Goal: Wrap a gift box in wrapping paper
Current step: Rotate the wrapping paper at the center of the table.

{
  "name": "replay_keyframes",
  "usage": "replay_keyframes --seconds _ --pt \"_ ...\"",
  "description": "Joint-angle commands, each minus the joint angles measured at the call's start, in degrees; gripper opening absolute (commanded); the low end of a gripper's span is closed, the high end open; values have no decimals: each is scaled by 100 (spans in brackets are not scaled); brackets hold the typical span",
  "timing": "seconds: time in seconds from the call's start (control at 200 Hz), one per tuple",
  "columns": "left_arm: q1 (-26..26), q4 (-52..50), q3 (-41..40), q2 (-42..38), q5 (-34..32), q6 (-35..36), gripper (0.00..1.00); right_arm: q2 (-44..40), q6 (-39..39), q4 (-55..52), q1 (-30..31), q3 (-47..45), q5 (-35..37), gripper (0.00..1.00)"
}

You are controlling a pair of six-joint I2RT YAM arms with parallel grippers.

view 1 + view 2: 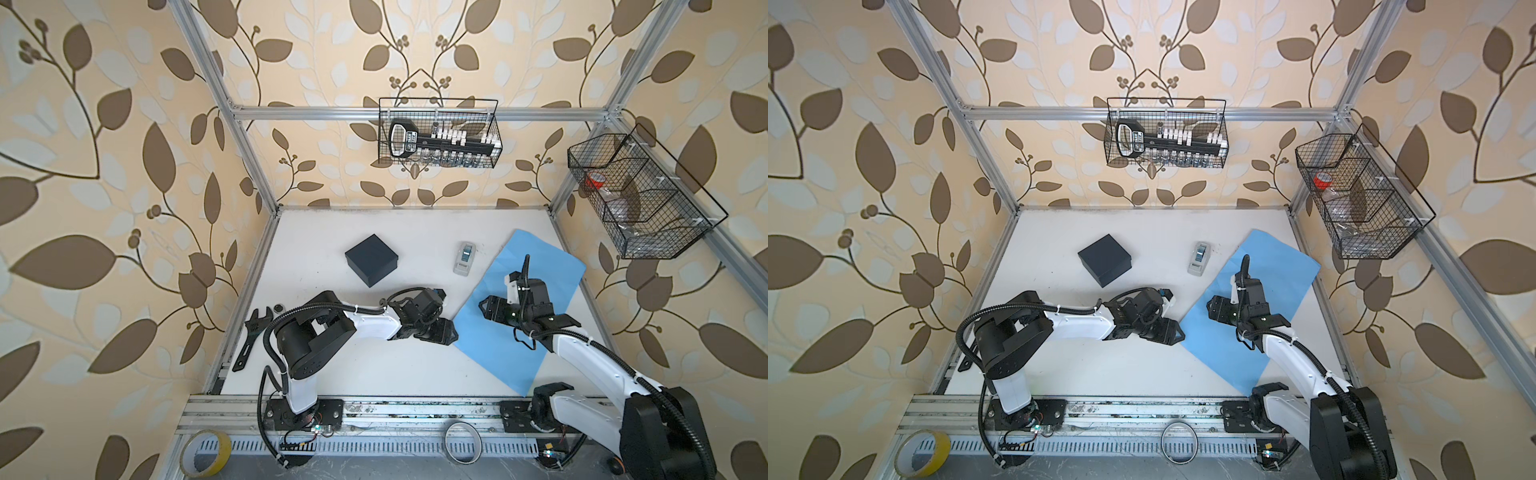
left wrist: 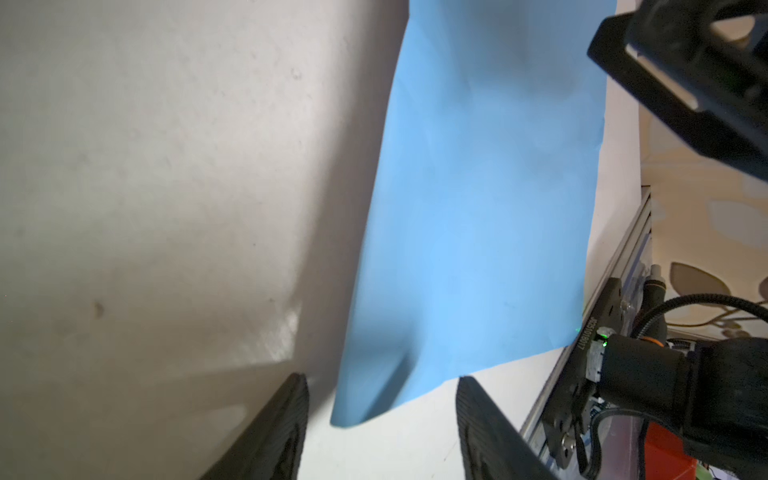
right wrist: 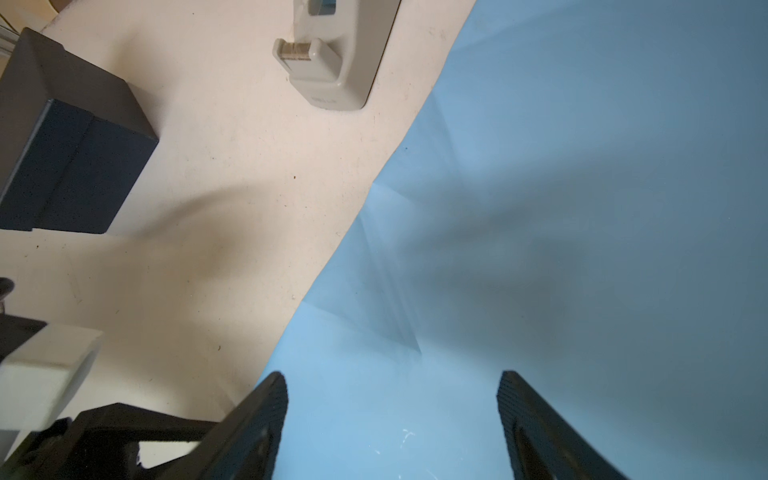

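Observation:
The gift box (image 1: 371, 259) (image 1: 1104, 259) (image 3: 70, 158), small, black and lidded, stands on the white table left of centre, apart from both arms. The light blue wrapping paper (image 1: 498, 357) (image 1: 1217, 353) (image 2: 478, 208) (image 3: 540, 208) lies askew on the right half of the table. My left gripper (image 1: 453, 331) (image 1: 1177, 332) (image 2: 384, 379) is at the sheet's left corner, open, and the slightly lifted corner sits between its fingers without touching them. Over the sheet's left part, my right gripper (image 1: 484, 308) (image 1: 1212, 307) (image 3: 391, 375) hangs open with only paper beneath it.
A grey-white tape dispenser (image 1: 464, 258) (image 1: 1199, 258) (image 3: 332, 62) stands between box and paper. A black wrench (image 1: 255, 328) lies at the table's left edge. On the front rail are a yellow tape roll (image 1: 206, 453) and a ring (image 1: 462, 446). Wire baskets (image 1: 438, 133) (image 1: 640, 195) hang on the walls.

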Motion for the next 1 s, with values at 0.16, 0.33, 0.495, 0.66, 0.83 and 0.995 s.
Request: replay_keyframes --seconds 0.16,0.33,0.495,0.66,0.83,0.995 --pt "-38 771 -34 177 64 -268 45 21 -18 11 5 32 -126 81" --pt "-38 1033 -47 235 199 -219 25 -54 -18 -51 1 138 -96 81" --pt "50 124 131 -145 126 609 11 -192 -18 -232 57 294 78 81" --pt "348 -2258 749 -624 -129 2257 0 -481 -18 -465 336 450 360 81" --pt "627 -4103 1281 -1040 -862 3086 0 -528 -18 -564 636 642 371 81" --pt "657 -5307 1881 -1323 -1656 3825 0 -333 -18 -650 889 933 410 81"
